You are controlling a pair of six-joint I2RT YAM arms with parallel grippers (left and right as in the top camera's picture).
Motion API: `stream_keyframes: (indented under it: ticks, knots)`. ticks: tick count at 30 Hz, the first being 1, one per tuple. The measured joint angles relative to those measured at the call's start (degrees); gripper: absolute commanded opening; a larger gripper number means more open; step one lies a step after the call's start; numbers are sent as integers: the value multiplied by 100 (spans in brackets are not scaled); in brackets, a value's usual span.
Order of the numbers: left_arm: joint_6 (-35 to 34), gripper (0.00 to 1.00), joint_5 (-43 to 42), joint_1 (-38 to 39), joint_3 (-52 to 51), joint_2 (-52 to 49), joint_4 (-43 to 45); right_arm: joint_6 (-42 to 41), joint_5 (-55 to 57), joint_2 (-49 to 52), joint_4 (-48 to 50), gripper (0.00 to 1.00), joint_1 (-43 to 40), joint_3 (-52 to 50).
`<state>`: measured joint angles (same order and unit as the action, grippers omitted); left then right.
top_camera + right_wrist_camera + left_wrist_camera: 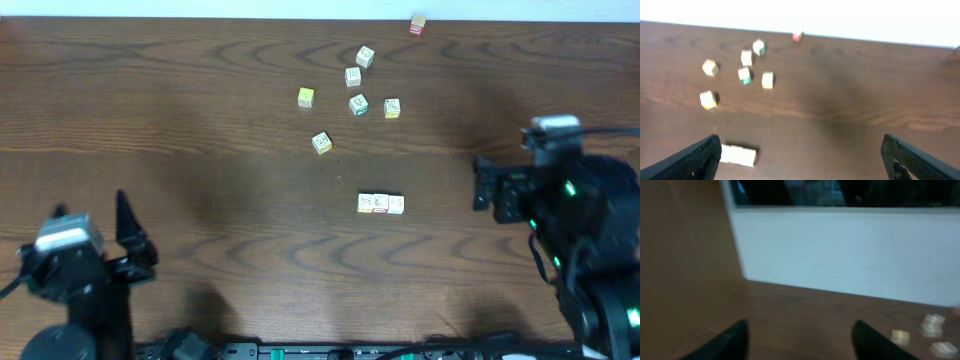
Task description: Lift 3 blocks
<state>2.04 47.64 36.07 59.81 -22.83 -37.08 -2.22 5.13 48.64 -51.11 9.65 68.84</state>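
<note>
Jaws of left gripper (802, 346) and right gripper (800, 161) gape empty, the blocks (380, 204) (a touching row) lying apart between them.

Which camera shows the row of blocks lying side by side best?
Overhead: the row of blocks lies whole and sharp, with nothing covering it. The right wrist view shows it blurred, low on the left. The left wrist view shows only blurred cubes at its right edge, no row.
</note>
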Motion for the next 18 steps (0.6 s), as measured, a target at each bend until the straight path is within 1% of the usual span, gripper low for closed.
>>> stream_keyframes:
  ticks: [5, 10, 14, 18]
  knots:
    - [1263, 78, 540, 4, -2, 92, 282, 55, 122, -487, -20, 99, 0, 11]
    - [2302, 79, 739, 4, -2, 92, 284, 138, 487, -472, 90, 99, 24, 9]
    - [2669, 79, 776, 4, -2, 92, 286, 365, 824, -424, 459, 99, 186, 7]
    - [2830, 79, 673, 94, -4, 92, 291, 855, 1003, -409, 426, 99, 387, 7]
